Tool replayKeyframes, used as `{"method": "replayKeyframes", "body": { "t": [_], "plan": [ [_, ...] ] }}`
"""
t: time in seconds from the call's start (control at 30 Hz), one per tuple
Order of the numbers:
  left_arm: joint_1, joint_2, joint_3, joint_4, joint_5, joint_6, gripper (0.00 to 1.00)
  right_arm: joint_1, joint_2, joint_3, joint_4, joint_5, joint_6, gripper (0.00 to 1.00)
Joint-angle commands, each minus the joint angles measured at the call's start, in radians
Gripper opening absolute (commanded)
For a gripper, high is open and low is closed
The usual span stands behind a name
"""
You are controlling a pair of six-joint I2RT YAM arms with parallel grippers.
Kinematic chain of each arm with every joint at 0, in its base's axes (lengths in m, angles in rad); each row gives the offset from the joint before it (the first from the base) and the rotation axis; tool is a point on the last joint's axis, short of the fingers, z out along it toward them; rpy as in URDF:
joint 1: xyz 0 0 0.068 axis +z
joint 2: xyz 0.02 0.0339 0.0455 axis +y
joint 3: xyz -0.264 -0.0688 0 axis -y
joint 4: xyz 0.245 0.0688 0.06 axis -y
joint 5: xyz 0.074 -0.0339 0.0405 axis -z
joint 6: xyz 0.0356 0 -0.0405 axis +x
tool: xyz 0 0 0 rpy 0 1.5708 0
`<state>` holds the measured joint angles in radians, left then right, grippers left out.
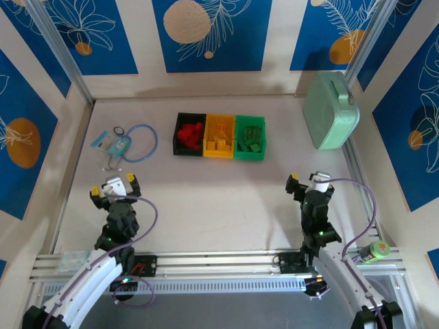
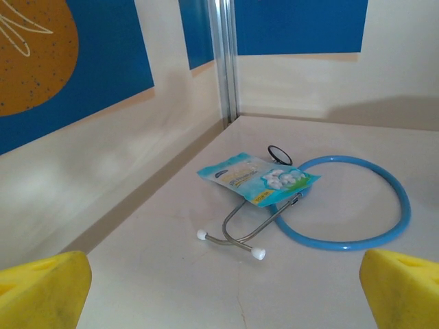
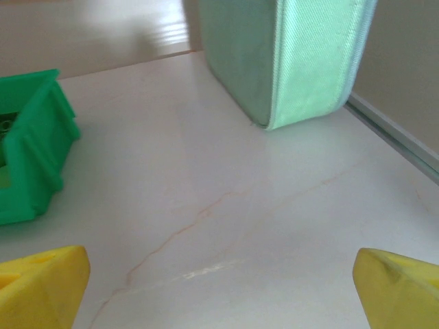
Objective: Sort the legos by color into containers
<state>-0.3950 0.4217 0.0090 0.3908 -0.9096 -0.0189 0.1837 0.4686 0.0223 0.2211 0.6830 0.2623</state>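
The left pincer (image 1: pixel 115 186) and right pincer (image 1: pixel 312 181) hover near the bases, fingers apart, holding nothing. Bare tabletop (image 1: pixel 226 205) ahead leaves free room. Beyond it, red legos (image 1: pixel 190 135) fill the black bin (image 1: pixel 188 153), yellow legos (image 1: pixel 219 140) the yellow bin (image 1: pixel 219 156), and green legos (image 1: pixel 251 139) the green bin (image 1: pixel 250 157). They look light, stiff and slick, best pinched across flat sides. A stethoscope (image 1: pixel 140 142) and a mint case (image 1: pixel 330 111) flank the row, well apart.

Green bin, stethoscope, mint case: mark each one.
green bin (image 3: pixel 41 147): right wrist view, on its outer side wall.
stethoscope (image 2: pixel 402 208): left wrist view, on the blue tubing.
mint case (image 1: pixel 329 113): top external view, on its broad face.
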Motion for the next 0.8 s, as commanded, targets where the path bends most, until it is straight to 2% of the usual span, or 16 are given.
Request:
{"method": "replayKeyframes", "body": {
  "t": [0.0, 0.17, 0.3, 0.53, 0.67, 0.77],
  "plan": [
    [0.002, 0.074, -0.029, 0.141, 0.019, 0.03, 1.0, -0.065, 0.029, -0.012, 0.157, -0.068, 0.041, 0.99],
    [0.01, 0.22, -0.029, 0.288, 0.025, 0.038, 1.0, -0.115, 0.102, -0.042, 0.295, -0.094, 0.063, 0.99],
    [0.033, 0.319, -0.029, 0.392, 0.075, 0.045, 1.0, -0.128, 0.19, -0.03, 0.36, -0.118, 0.06, 0.99],
    [0.07, 0.478, -0.029, 0.563, 0.12, 0.049, 1.0, -0.129, 0.448, 0.009, 0.58, -0.141, 0.013, 0.99],
    [0.11, 0.558, -0.03, 0.649, 0.138, 0.041, 1.0, -0.125, 0.585, -0.018, 0.791, -0.126, 0.006, 0.99],
    [0.137, 0.626, -0.029, 0.726, 0.174, 0.033, 1.0, -0.125, 0.633, 0.002, 0.82, -0.145, -0.005, 0.99]
  ]
}}
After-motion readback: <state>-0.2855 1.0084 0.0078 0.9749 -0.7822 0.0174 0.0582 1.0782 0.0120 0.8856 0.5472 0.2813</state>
